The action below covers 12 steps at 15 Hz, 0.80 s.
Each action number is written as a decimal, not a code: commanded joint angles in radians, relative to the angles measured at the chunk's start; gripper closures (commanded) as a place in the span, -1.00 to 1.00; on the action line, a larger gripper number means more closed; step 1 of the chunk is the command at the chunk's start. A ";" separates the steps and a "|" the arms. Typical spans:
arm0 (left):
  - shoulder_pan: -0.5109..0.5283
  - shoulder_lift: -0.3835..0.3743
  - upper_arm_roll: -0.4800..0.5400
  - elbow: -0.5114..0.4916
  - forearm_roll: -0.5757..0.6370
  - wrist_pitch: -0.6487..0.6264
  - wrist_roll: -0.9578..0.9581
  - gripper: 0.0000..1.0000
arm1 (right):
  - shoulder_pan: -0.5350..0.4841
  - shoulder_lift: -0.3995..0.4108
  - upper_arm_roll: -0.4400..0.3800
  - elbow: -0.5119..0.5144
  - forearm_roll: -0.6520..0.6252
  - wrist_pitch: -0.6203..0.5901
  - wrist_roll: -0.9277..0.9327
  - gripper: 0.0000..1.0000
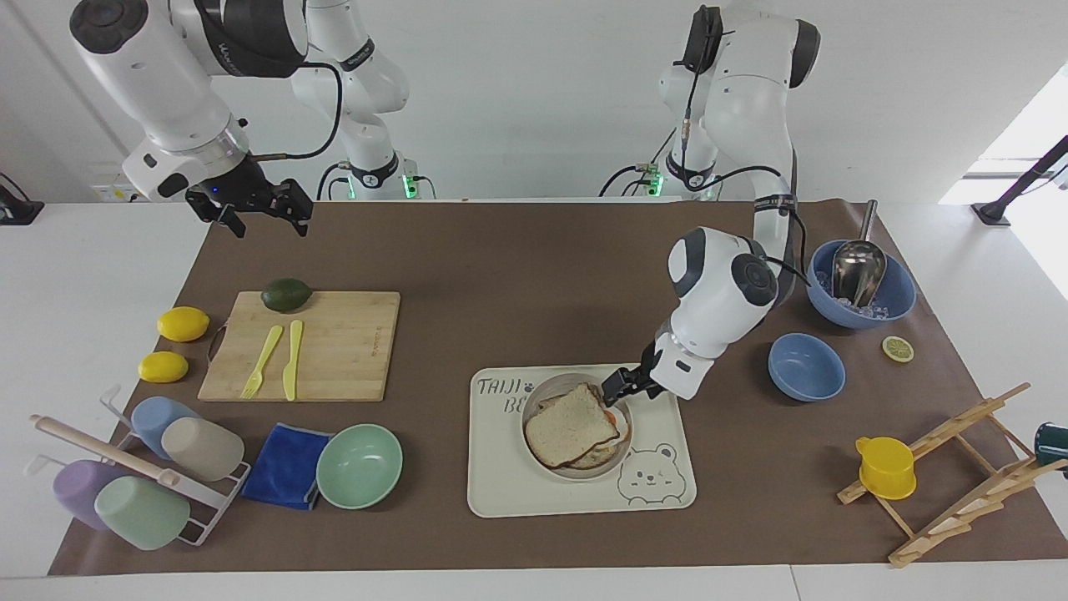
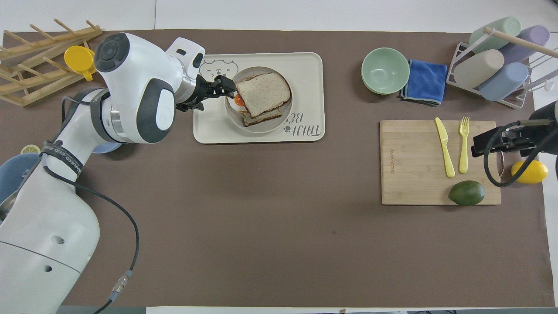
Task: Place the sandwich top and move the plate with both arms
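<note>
We see the top bread slice [image 1: 571,423] lying a bit crooked on the egg bread, in the round plate [image 1: 534,401] on the bear tray [image 1: 501,492]. The left pincer [image 1: 616,386] (open, holding nothing) is over the plate's rim. The right pincer [image 1: 260,210] waits open, up over the brown surface [image 1: 517,284].

plate [image 1: 534,442] rim: bare toward right arm | left gripper [image 1: 612,387] crowds its other edge

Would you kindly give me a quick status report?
Left gripper open beside plate; right gripper open, waiting over cutting board. Sandwich top on egg slice. Nothing blocking.
</note>
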 commanded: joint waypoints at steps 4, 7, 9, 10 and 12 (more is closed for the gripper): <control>0.053 -0.154 0.015 -0.029 0.183 -0.176 0.015 -1.00 | -0.008 -0.013 0.005 -0.007 0.001 0.003 -0.015 -1.00; 0.070 -0.215 0.015 -0.026 0.249 -0.277 0.017 -1.00 | -0.008 -0.013 0.005 -0.007 0.001 0.003 -0.015 -1.00; 0.087 -0.256 0.015 -0.026 0.277 -0.331 0.035 -1.00 | -0.008 -0.013 0.006 -0.007 0.001 0.003 -0.015 -1.00; 0.090 -0.278 0.015 -0.026 0.277 -0.355 0.053 -1.00 | -0.008 -0.013 0.005 -0.007 0.001 0.003 -0.015 -1.00; 0.114 -0.319 0.015 -0.029 0.279 -0.398 0.067 -1.00 | -0.008 -0.013 0.005 -0.007 0.001 0.003 -0.015 -1.00</control>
